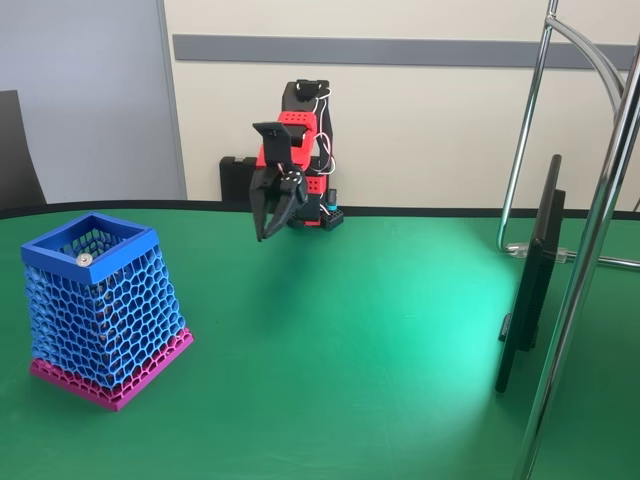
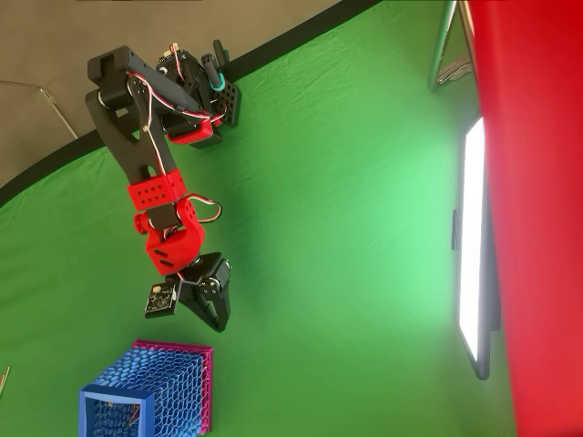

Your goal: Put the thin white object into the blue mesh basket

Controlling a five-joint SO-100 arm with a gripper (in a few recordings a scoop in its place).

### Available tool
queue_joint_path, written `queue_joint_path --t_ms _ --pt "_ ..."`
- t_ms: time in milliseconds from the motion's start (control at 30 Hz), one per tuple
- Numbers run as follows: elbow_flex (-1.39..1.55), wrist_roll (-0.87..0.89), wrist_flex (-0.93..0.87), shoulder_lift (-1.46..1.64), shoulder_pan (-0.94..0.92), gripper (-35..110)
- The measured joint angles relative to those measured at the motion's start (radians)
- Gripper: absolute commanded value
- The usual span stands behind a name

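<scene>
My tool (image 1: pixel 272 222) is showing black, fingers included; my arm (image 2: pixel 162 191) is alternating red and black segments with white wires. The blue mesh basket (image 1: pixel 100 310) is showing blue honeycomb lattice, a solid blue rim, a magenta base. A small grey disc (image 1: pixel 84 259) is sitting against its rim. The table (image 1: pixel 350 340) is reading flat green, black-edged.

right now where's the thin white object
In the fixed view its grey disc rests on the blue mesh basket's front rim, at the table's left; the stick itself can't be seen.
</scene>
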State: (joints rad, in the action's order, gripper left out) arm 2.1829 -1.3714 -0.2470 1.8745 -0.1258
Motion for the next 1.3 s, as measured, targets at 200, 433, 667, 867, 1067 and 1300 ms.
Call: queue_joint_path --t_ms 200,433,667,867,1067,1300 --pt "0.198 0.204 -0.095 0.221 0.052 1" --pt "0.445 0.457 -0.164 0.495 0.124 1" --pt "0.611 0.709 -0.296 0.778 0.169 3" --pt "0.716 0.931 -0.414 1.019 0.176 5" --pt "0.873 1.048 -0.472 1.261 0.181 8" --pt "0.891 1.129 -0.56 1.378 0.181 1"
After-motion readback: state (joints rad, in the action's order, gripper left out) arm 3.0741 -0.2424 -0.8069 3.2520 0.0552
